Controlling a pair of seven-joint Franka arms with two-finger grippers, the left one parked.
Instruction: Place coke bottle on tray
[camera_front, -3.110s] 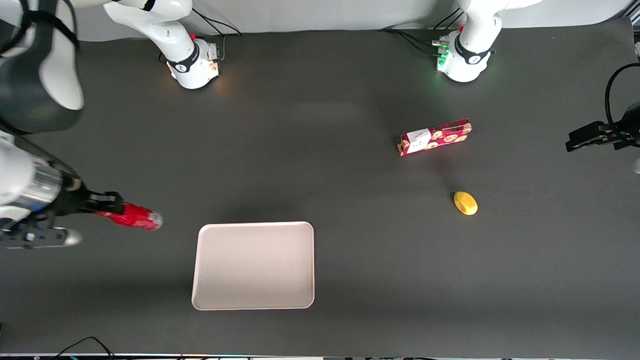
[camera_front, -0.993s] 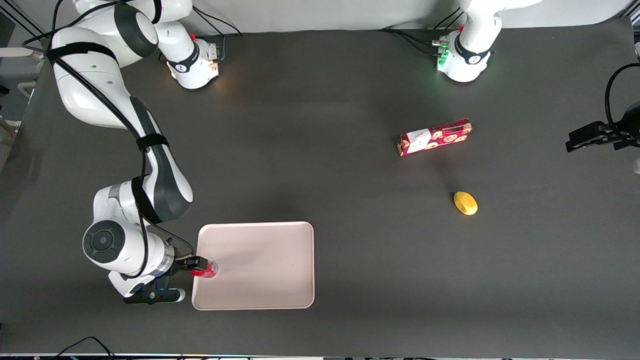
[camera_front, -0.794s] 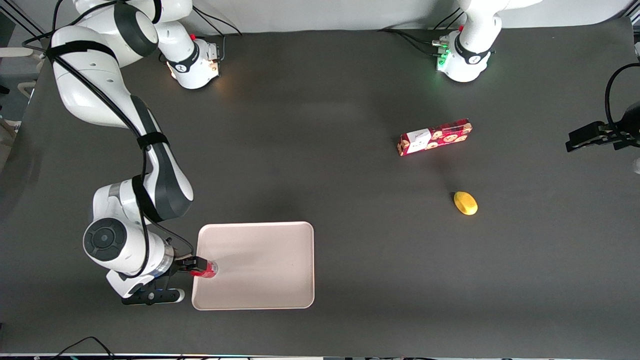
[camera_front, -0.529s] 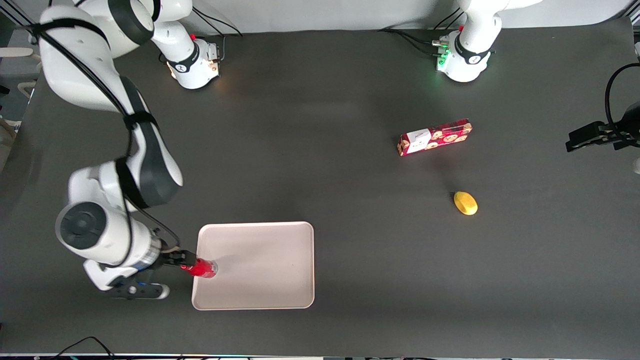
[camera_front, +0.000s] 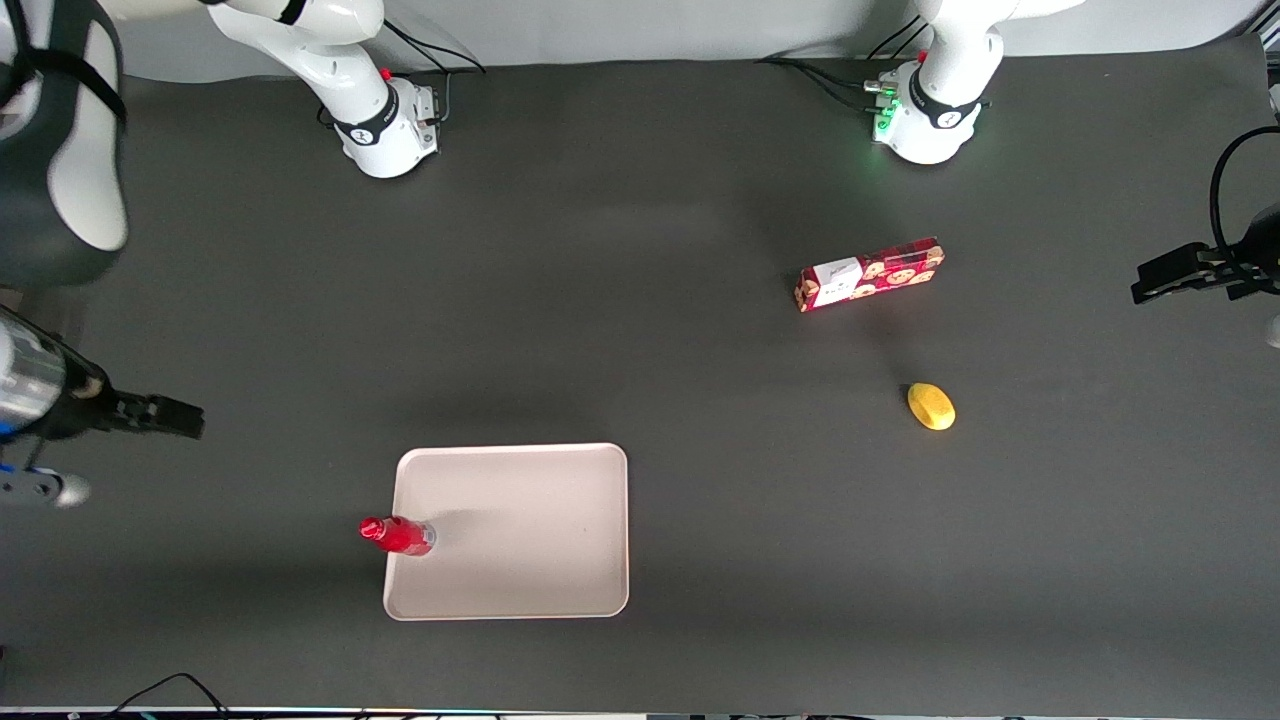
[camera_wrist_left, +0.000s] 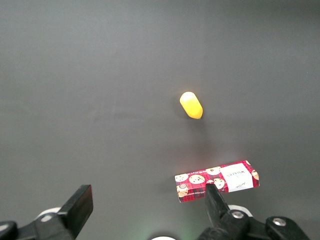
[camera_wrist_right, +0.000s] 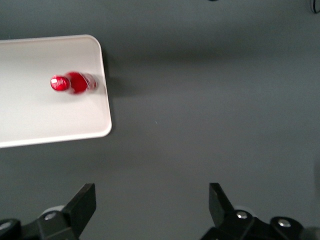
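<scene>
The coke bottle (camera_front: 398, 536), small and red with a red cap and silvery base, stands upright on the tray (camera_front: 530, 540), just inside the short rim nearest the working arm's end of the table. It also shows on the tray (camera_wrist_right: 30, 115) in the right wrist view (camera_wrist_right: 73, 83). My gripper (camera_front: 180, 417) is open and empty, high above the bare table, well away from the tray toward the working arm's end and a little farther from the front camera. Its fingertips (camera_wrist_right: 85, 200) frame only bare table.
A red cookie box (camera_front: 868, 274) and a yellow lemon-like object (camera_front: 930, 406) lie toward the parked arm's end; both show in the left wrist view, the box (camera_wrist_left: 217, 181) and the yellow object (camera_wrist_left: 191, 105). Arm bases stand at the table's back edge.
My gripper carried the bottle to the tray, set it upright near the rim, let go, then rose and drew away toward the working arm's end. The bottle now stands alone.
</scene>
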